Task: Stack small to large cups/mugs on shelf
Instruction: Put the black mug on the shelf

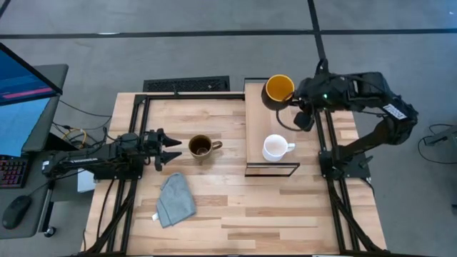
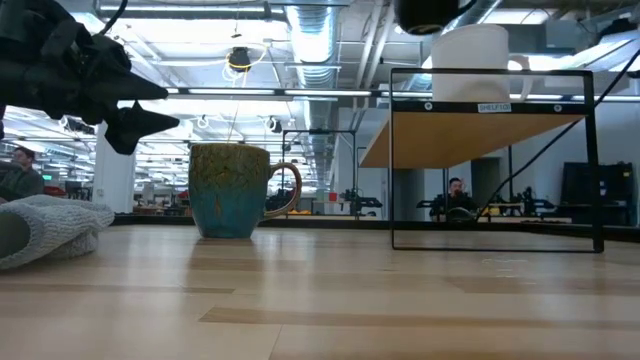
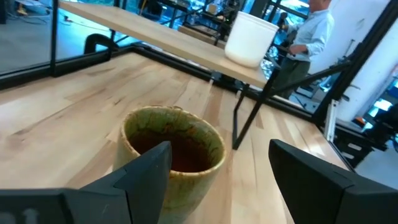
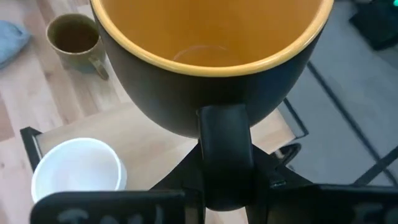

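Holding dark mug (image 1: 279,88) by its handle in right claw (image 4: 225,163), clamped, over far end of shelf (image 1: 255,121), probably for placing. White mug (image 1: 275,148) on shelf. Left claw (image 1: 168,148) open, beside olive mug (image 1: 201,147) on table (image 1: 235,207). Grey cloth (image 1: 176,199) nearby. Open workshop behind.

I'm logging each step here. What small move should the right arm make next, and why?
Probably lower the dark mug, which the right gripper grips by its handle, onto the shelf beside the white mug. It seems held above the board's far end; the olive mug waits by the open left gripper.
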